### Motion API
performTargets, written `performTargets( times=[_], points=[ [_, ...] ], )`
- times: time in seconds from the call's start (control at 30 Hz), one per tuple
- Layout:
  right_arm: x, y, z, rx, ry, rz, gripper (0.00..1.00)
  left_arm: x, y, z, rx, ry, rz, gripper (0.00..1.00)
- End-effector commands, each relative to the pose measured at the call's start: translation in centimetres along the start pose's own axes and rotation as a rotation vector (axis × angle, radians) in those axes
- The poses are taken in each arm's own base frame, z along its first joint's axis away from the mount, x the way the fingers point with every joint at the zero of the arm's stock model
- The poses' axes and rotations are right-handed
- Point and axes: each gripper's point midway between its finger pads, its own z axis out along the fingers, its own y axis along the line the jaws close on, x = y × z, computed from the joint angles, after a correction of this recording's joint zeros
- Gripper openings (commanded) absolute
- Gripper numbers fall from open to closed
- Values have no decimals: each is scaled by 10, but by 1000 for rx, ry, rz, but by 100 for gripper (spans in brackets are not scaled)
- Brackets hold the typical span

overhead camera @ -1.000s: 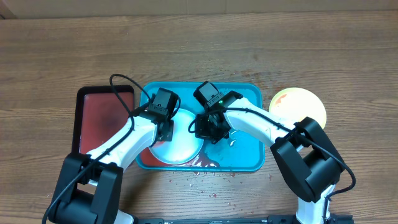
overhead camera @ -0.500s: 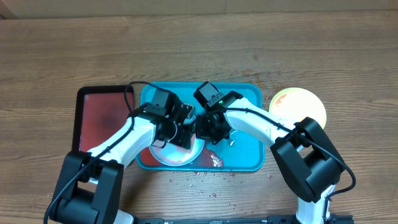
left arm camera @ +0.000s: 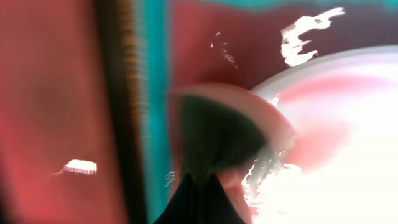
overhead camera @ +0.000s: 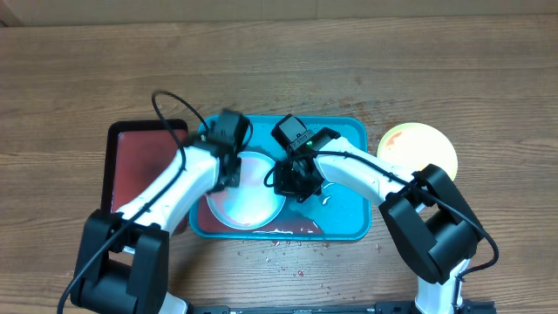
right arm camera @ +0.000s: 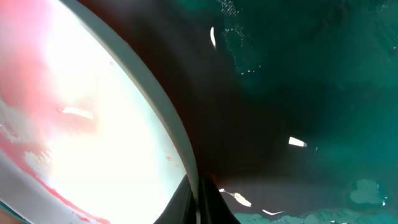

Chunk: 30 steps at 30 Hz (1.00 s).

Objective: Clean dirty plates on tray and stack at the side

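Lying nearest the arm bases: red crumbs (overhead camera: 270, 249) scattered on the wooden table (overhead camera: 87, 70), just in front of the tray.
Tray (overhead camera: 349, 131): turquoise, set crosswise in the middle of the table; red sauce is smeared along its front edge, and the right wrist view shows wet glints on its floor (right arm camera: 311, 93).
White plate (overhead camera: 248, 201): lies flat in the left half of the tray, near the front rim; both wrist views show pink-red smears on it (left arm camera: 348, 124) (right arm camera: 81, 93).
Left gripper (overhead camera: 228, 170): blurred, over the plate's far left edge, jaws closed. In its own view (left arm camera: 196, 199) a dark rounded shape stands just ahead of the fingers, at the plate's rim; it is too smeared to name, and whether it is held cannot be told.
Right gripper (overhead camera: 295, 185): low over the tray floor at the plate's right edge, jaws closed. In its own view (right arm camera: 198, 199) the tips meet the plate's rim; whether they pinch it cannot be told.
Red tray (overhead camera: 139, 161): dark red with a black rim, on the table just left of the turquoise one.
Yellow-green plate (overhead camera: 417, 146): on the bare table just right of the tray, apart from both grippers, with a faint red smear near its far edge.
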Motion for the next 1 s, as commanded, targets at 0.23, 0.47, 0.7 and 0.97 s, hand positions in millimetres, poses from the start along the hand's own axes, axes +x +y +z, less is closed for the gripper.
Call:
performTargets(
  times=[0.23,0.47,0.7,0.97],
  points=[
    [-22,-28,-54,212,-185,-56,4,-100,29,-176,255,-229,-86,4],
    [-40,-48,-144,393,-444,-55,4,-96,31,-183,270,-215,-66,4],
    [-44,-71,-213,589,-596,-44,4,-89,19,-164,295,-145,-50,4],
    [-39,-62,-261,722,-719,-93,4,-85,9,-138,294,-63,-36,4]
  ],
)
